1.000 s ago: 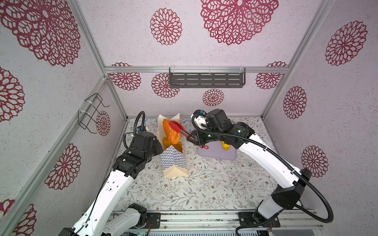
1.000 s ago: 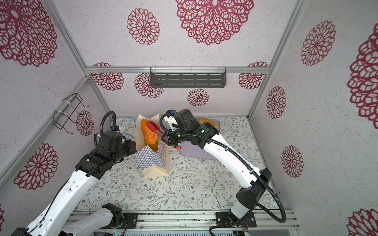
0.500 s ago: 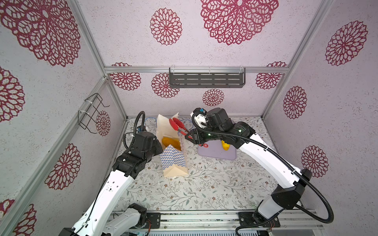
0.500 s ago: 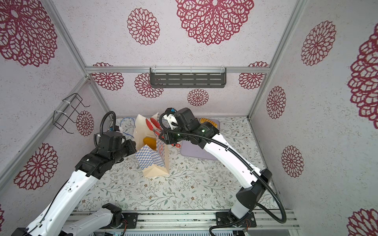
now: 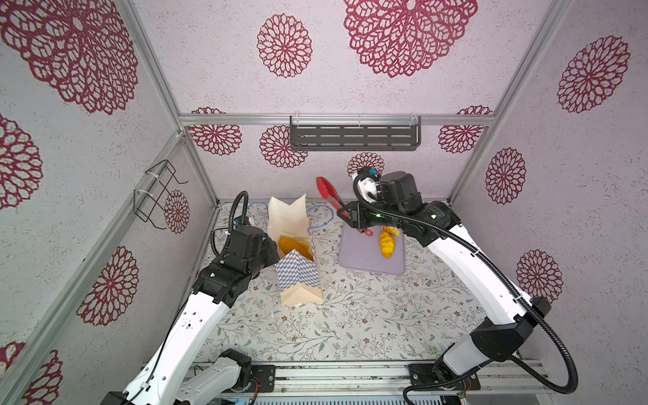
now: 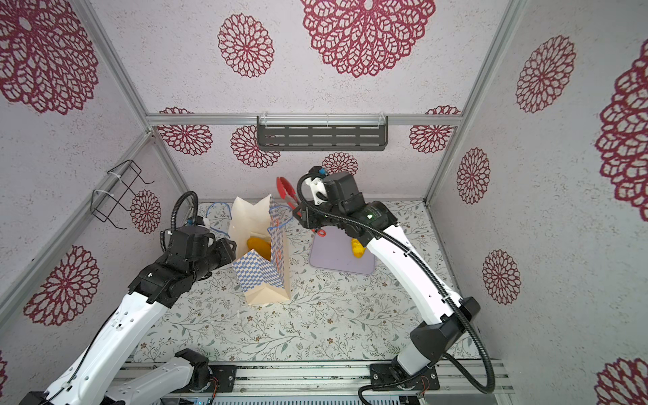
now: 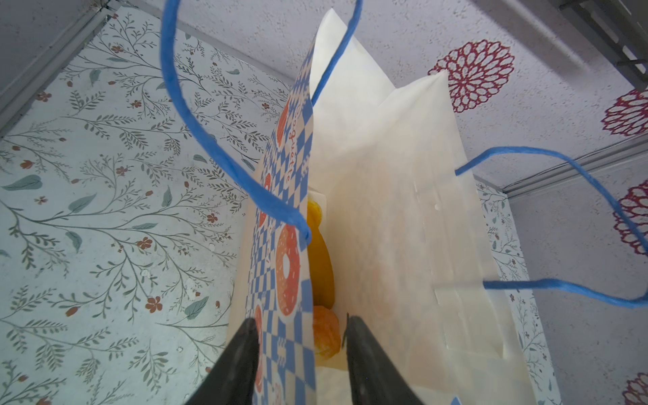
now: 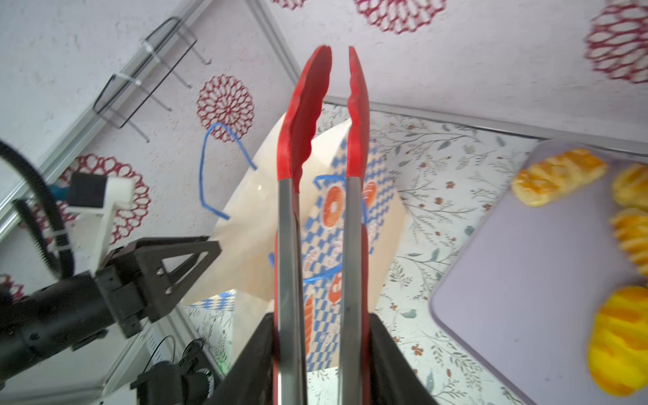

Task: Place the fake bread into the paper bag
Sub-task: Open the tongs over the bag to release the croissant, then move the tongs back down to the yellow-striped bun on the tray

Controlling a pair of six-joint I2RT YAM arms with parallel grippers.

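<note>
The paper bag stands upright and open at mid-table, with golden fake bread lying inside it. My left gripper is open: its fingers straddle the bag's checkered wall without pinching it, and bread shows just inside. My right gripper is shut on the red tongs. The tongs' tips are nearly together and empty, raised behind and to the right of the bag's mouth. More fake bread lies on the lilac tray; several pieces show in the right wrist view.
The bag's blue cord handles stick up around its mouth. A wire rack hangs on the left wall and a grey shelf on the back wall. The tray sits right of the bag, under my right arm.
The orange bread held in the tongs above the bag has dropped inside. The tongs have risen back and to the right, empty. My left gripper has opened off the bag wall.
</note>
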